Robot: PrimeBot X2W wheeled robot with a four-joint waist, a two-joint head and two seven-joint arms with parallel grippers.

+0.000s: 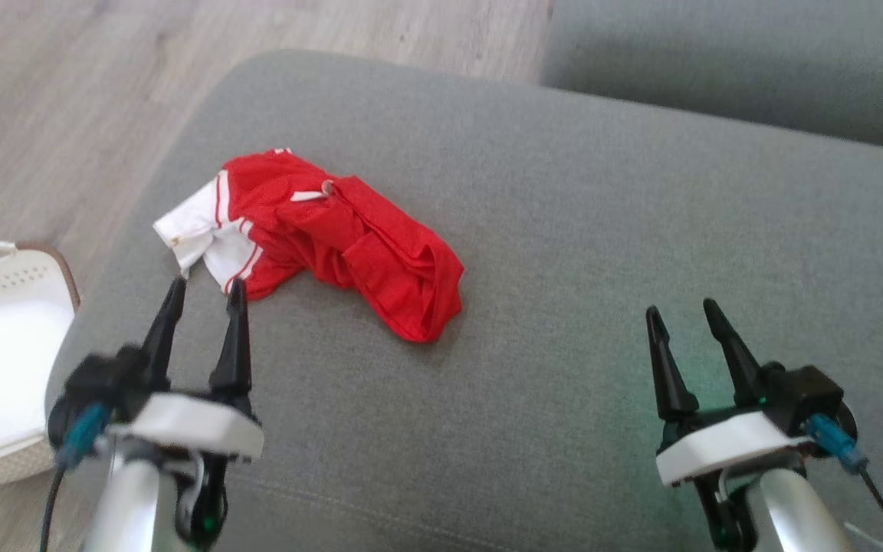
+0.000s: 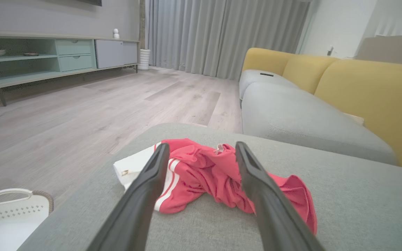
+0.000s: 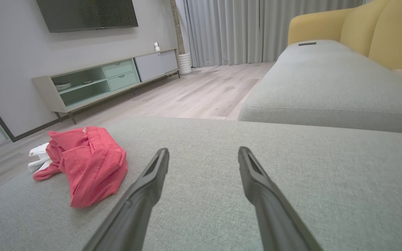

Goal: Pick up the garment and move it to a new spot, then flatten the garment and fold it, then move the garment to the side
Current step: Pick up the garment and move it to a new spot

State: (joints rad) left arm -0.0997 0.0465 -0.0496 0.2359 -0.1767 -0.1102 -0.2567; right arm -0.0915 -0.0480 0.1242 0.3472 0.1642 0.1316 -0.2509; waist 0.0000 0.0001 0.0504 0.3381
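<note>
A crumpled red garment with white trim and stripes lies bunched on the grey cushion, toward its left side. My left gripper hovers open just in front of the garment's white corner, fingertips close to the cloth, nothing between them. In the left wrist view the garment lies right beyond the spread fingers. My right gripper stands open over bare cushion well to the right of the garment. The right wrist view has the garment at the left, away from the open gripper.
A white perforated basket sits on the wood floor off the cushion's left edge. A second grey seat with yellow backrests lies beyond. A low TV cabinet lines the far wall.
</note>
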